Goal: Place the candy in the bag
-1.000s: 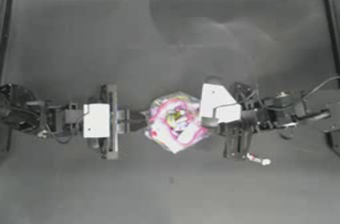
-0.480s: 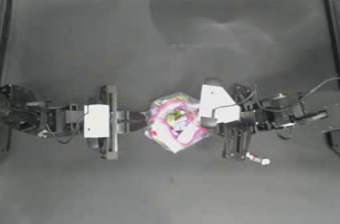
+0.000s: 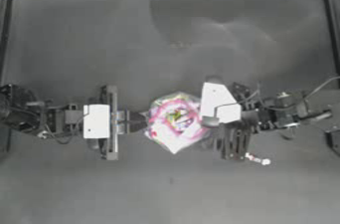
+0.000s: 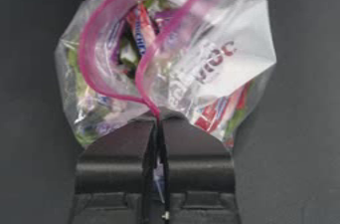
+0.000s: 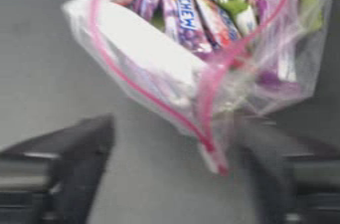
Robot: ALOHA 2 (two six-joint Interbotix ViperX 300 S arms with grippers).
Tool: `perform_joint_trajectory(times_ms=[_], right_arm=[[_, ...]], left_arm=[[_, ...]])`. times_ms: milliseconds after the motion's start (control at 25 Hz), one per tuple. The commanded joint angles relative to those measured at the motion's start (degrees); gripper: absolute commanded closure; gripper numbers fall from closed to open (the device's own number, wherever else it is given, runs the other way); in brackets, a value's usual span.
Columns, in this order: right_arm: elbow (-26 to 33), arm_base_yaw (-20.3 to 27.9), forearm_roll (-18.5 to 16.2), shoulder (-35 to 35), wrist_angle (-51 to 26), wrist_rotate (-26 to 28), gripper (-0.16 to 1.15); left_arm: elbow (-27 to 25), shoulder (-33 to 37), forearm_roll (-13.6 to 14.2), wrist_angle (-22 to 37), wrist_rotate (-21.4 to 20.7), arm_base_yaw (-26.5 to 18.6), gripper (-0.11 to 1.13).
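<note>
Little has shifted since the earlier frame. Left fingers [image 4: 158, 133] clamp the bag's [image 3: 175, 121] pink strip at mid-worktop; right fingers [image 5: 173, 168] spread beside it. Candy [image 3: 259, 159] lies in the bag, mouth open.

Dark table [image 3: 166, 29]; candy [image 3: 258, 159] lies in bag; bag [image 3: 174, 121] perhaps resting on table.

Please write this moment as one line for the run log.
left gripper: shut on bag edge | right gripper: open, at bag's other side | bag mouth: open | candy: inside bag
</note>
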State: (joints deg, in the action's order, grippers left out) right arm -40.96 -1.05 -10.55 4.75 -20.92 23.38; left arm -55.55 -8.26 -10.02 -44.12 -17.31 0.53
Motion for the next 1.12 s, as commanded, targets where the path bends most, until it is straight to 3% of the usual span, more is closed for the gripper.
perform_joint_trajectory(times_ms=[40, 520, 1120], right_arm=[[0.4, 0.3, -0.4, 4.8, -1.0, 0.0, -0.03], [-3.1, 0.4, -0.3, 13.9, -12.4, 3.0, -0.03], [-8.6, -10.0, -0.6, 16.3, -17.8, 17.6, -0.03]], left_arm=[[0.9, 0.9, -0.1, -0.2, 0.0, 0.3, 0.68], [0.9, 1.0, -0.1, -0.2, 0.0, 0.2, 0.68], [0.8, 1.0, -0.1, -0.2, 0.0, 0.3, 0.68]])
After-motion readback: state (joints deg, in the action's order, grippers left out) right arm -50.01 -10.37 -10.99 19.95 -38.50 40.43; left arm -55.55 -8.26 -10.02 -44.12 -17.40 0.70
